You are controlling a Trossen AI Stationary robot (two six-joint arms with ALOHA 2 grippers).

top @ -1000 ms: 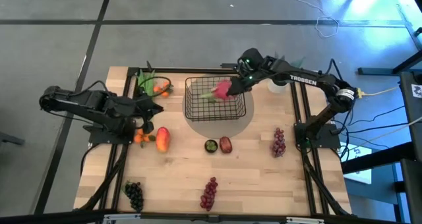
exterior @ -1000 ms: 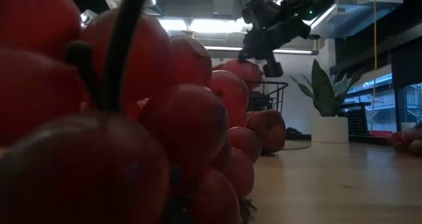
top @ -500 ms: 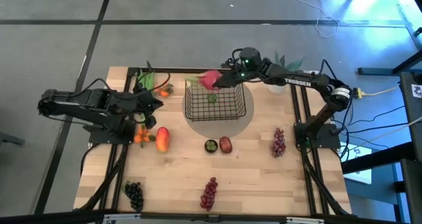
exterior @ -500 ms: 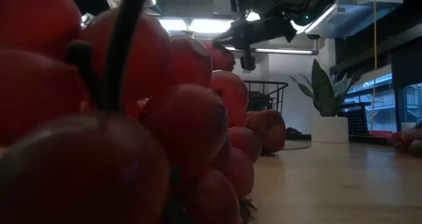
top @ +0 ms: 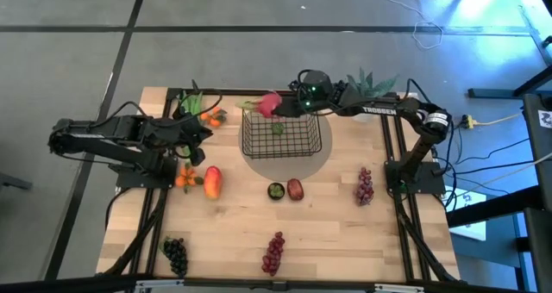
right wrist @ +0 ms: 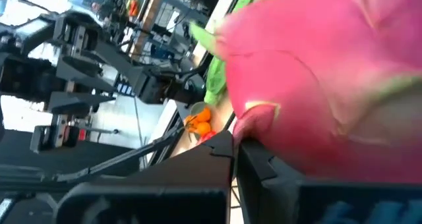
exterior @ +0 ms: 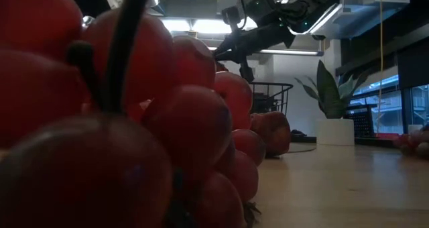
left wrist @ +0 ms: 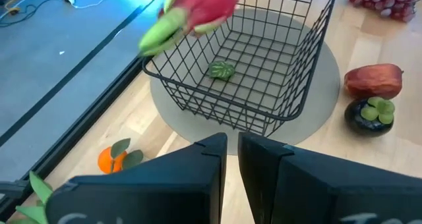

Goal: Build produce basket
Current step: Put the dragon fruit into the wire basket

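The black wire basket (top: pixel 281 131) sits on a round grey mat (top: pixel 321 160) toward the far middle of the wooden worktop (top: pixel 336 233). Inside it lies one small green piece (left wrist: pixel 222 70) on the mesh floor. The right gripper (top: pixel 290 108) hangs over the basket's far left corner, its fingers pressed together and pinching the pink dragon fruit (top: pixel 268 104), which is lifted clear of the rim; in the right wrist view the fruit fills most of the picture.

The left gripper (top: pixel 203 138) is held high near the worktop's left edge, fingers (left wrist: pixel 264 174) nearly together with nothing between them, pointing toward the basket. Just beside it lie small oranges (top: pixel 185 179) and a red-orange mango (top: pixel 212 182); farther back are leafy green stalks with another orange (top: pixel 210 117).

In front of the mat sit a dark round fruit with green on top (top: pixel 275 190) and a red fruit (top: pixel 296 189), touching or nearly so. A red grape bunch (top: pixel 365 186) lies to the right, another red bunch (top: pixel 274 252) near the front edge, and a dark bunch (top: pixel 175 255) at the front left. In the low view the front red bunch blocks most of the sight. A spiky plant in a white pot (exterior: pixel 333 114) stands behind the right arm. White lettering on that arm is too small to read with certainty.
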